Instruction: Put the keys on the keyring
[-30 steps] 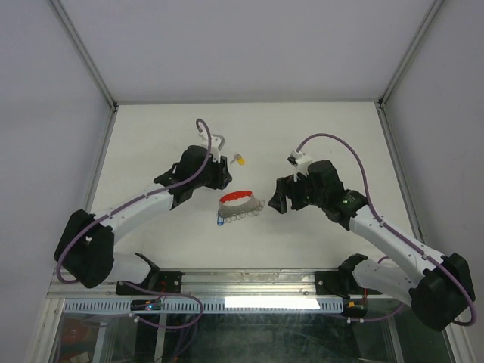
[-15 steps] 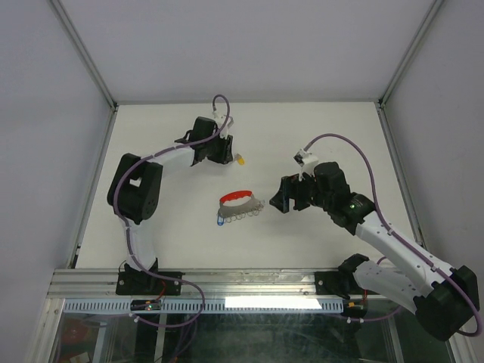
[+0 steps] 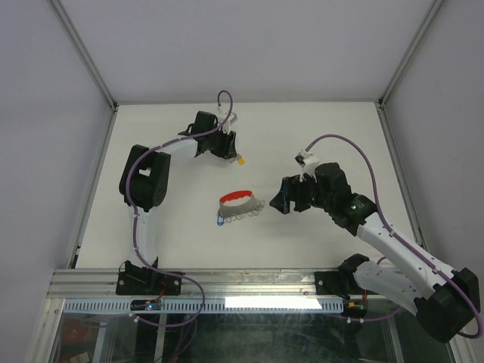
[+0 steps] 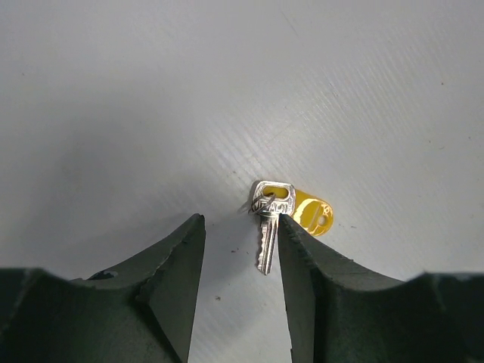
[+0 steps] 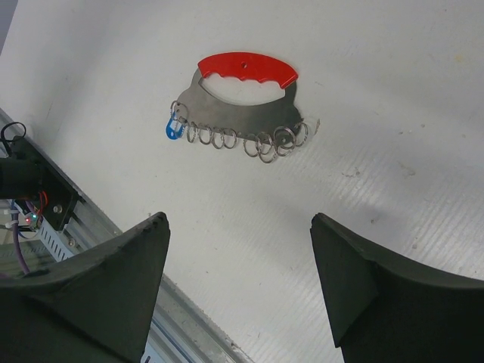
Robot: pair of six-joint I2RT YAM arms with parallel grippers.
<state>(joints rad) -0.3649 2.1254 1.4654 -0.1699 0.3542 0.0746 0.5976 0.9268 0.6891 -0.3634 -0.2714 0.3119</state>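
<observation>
**Left jaws stand apart around the yellow key**

The left gripper (image 4: 240, 221) is unclenched and holds nothing. The yellow key (image 4: 272, 206) lies on the table (image 4: 113, 91) between its fingertips, blade pointing back toward the wrist and yellow head swung right. Its stamped lettering is too small to read. The right gripper (image 5: 240, 221) gapes wide near the keyring (image 5: 246, 69), which lies crosswise in its view, with the blue key (image 5: 173, 128) at its left end.

The left arm (image 3: 144, 178) stands folded with its elbow high, the forearm reaching toward two o'clock. The left claw (image 4: 240, 219) points downward, its fingers (image 4: 178, 257) parted by a narrow gap. The right arm (image 3: 393, 246) stretches low toward ten o'clock. The right claw (image 5: 239, 221) gapes wide and grips nothing.
</observation>
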